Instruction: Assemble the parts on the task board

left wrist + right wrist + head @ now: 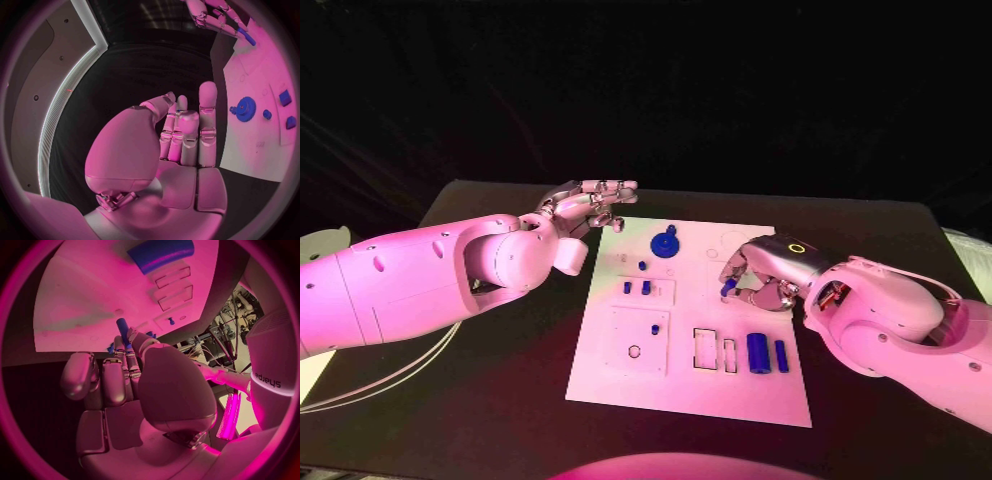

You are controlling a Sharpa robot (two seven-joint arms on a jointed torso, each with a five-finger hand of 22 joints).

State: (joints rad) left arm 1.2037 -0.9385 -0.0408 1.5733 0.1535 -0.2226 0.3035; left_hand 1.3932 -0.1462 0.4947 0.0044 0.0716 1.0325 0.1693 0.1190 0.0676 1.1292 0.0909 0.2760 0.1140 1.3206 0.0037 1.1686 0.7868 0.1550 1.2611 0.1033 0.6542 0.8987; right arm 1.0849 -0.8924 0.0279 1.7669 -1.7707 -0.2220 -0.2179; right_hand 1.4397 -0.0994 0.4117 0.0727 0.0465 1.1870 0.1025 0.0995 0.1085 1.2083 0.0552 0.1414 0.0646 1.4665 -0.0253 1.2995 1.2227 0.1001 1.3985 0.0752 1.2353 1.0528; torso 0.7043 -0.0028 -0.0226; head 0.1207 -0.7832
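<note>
Black table under a dark backdrop, seen from above. White task board lying flat at the middle of it.

On the board, at its far end, a blue gear with a smaller blue gear beside it. Just nearer than that, two small blue pieces side by side inside an outlined square. Nearer again, one tiny blue dot on a raised square plate that also carries an oval hole. On the board's right half, two empty narrow slots outlined in black, and right beside them two blue cylinders lying parallel, the left one thicker than the right.

Left hand hanging above the table just past the board's far left corner, touching nothing. From its own wrist camera: left hand with fingers upright and close together, thumb bent across the palm, nothing held. Same camera catching the gear on the board off to one side.

Right hand over the board's right side, near the middle of its length, fingers curled downward and pinching a small blue pin at their tips. From the right wrist camera: right hand with that pin sticking out beyond the fingertips, pointed toward the white board; contact with the board cannot be told. Thick blue cylinder at the far edge of that picture.
</note>
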